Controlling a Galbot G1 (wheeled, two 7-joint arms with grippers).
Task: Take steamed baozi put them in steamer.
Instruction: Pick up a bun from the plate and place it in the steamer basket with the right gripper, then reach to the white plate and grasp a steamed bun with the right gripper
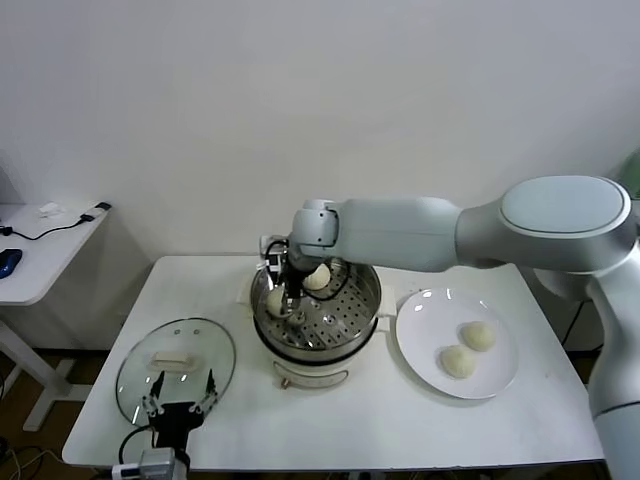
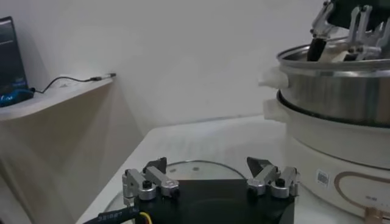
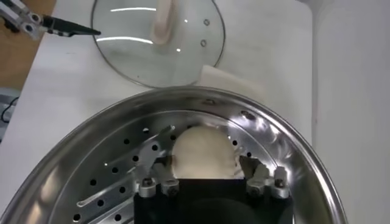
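Over the steamer [image 1: 345, 330], the right gripper [image 1: 287, 300] stands wide around a bun [image 3: 203, 152] resting on the perforated floor (second one in). Next: lift clear, then fetch from the plate [image 1: 420, 345]. Left gripper [image 1: 180, 397] waits open above the lid [image 1: 140, 370].

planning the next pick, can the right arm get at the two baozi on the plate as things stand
Probably yes: the two baozi lie uncovered on the plate, on the right arm's side, and the right gripper, open over the steamer, is beside it.
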